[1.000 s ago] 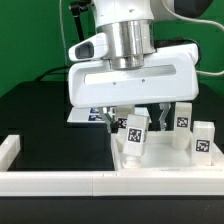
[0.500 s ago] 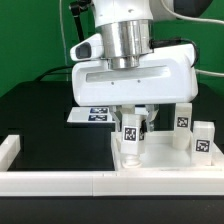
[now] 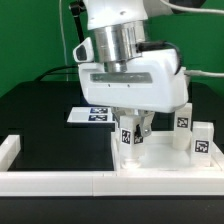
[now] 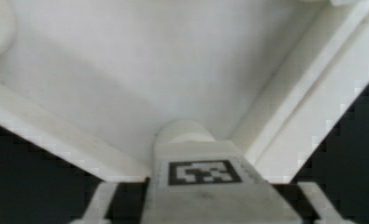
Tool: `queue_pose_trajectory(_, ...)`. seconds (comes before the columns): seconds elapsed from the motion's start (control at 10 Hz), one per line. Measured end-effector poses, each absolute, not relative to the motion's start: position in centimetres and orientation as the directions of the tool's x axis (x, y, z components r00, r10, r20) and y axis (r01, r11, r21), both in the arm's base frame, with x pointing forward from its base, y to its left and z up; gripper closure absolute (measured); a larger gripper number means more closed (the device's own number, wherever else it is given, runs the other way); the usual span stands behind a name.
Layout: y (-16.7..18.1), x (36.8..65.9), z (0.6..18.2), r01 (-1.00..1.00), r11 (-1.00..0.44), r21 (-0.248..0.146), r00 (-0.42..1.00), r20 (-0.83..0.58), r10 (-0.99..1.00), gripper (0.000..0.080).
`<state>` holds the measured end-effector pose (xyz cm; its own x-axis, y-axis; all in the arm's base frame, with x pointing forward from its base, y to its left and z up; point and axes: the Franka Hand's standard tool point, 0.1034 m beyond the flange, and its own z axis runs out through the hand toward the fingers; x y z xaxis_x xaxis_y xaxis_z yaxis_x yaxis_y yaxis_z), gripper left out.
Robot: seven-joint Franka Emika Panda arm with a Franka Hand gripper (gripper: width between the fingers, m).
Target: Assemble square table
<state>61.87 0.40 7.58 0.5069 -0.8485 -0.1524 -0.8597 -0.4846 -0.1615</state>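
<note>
My pincer [image 3: 134, 131] closed on leg [image 3: 129, 134], leg upright over top [image 3: 160, 160] near its corner, top on tabletop [image 3: 50, 120]. Risk: leg tilts, misses socket, thread jams; 2 legs [image 3: 184, 123] close behind.

A black table [image 3: 40, 120] carries a white square tabletop [image 3: 165, 165] at the exterior view's right, lying flat. A flat marker board [image 3: 90, 115] lies farther back. Low white border walls [image 3: 60, 180] run along the table's near edge, turning at the left corner.
</note>
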Motion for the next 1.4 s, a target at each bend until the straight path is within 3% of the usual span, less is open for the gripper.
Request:
queue_pose_trajectory(0.3,0.3,62.1,7.5,-0.966,-0.22,-0.136,0.246,-0.216,-0.945,0.0508)
queue_pose_trajectory(0.5,1.0,62.0,7.4,-0.977,-0.175,-0.119,0.197,-0.216,-0.956,0.0508)
queue_pose_trajectory(0.6,1.0,62.0,7.4,-0.977,-0.177,-0.12,0.2,-0.215,-0.956,0.0431)
queue_pose_trajectory(0.7,0.9,62.0,7.3,-0.966,-0.223,-0.131,0.246,-0.206,-0.947,0.0431)
queue_pose_trajectory(0.8,0.8,62.3,7.2,-0.922,-0.347,-0.173,0.373,-0.157,-0.914,0.0248)
queue_pose_trajectory(0.9,0.8,62.4,7.2,-0.864,-0.469,-0.185,0.491,-0.104,-0.865,0.0178)
queue_pose_trajectory(1.2,0.6,62.3,7.1,-0.74,-0.647,-0.186,0.664,-0.051,-0.746,0.0155)
queue_pose_trajectory(1.4,0.5,61.7,7.2,-0.508,-0.849,-0.145,0.855,0.032,-0.517,0.0151)
